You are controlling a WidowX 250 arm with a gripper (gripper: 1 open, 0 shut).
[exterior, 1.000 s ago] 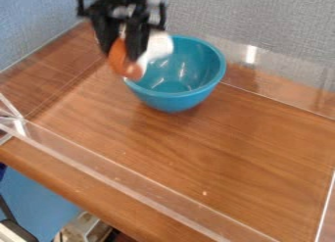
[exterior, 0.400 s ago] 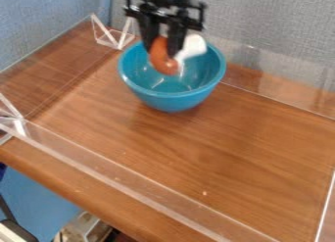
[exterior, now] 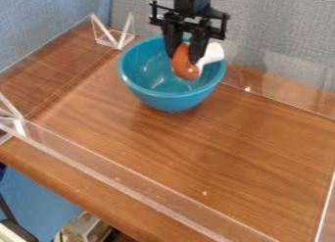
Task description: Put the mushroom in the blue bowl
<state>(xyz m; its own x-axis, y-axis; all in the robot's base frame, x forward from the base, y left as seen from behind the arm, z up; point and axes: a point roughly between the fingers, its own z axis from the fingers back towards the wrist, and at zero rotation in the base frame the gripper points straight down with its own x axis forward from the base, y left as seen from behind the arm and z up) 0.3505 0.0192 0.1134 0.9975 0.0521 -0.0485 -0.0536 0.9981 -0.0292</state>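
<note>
The end effector (exterior: 187,47) was clamped on the mushroom (exterior: 186,64) — orange cap toward six o'clock, white stem toward two — apparently over the blue bowl (exterior: 167,92) on the bench (exterior: 197,168).

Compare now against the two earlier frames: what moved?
The gripper moved right in the picture, carrying the toy mushroom in its grasp from the blue bowl's upper-left rim to over its right part. Nothing visibly let go. The blue bowl and wooden table stayed put.

Glossy turquoise bowl (exterior: 153,87) on smooth, faintly shiny wood tabletop (exterior: 170,158).
</note>
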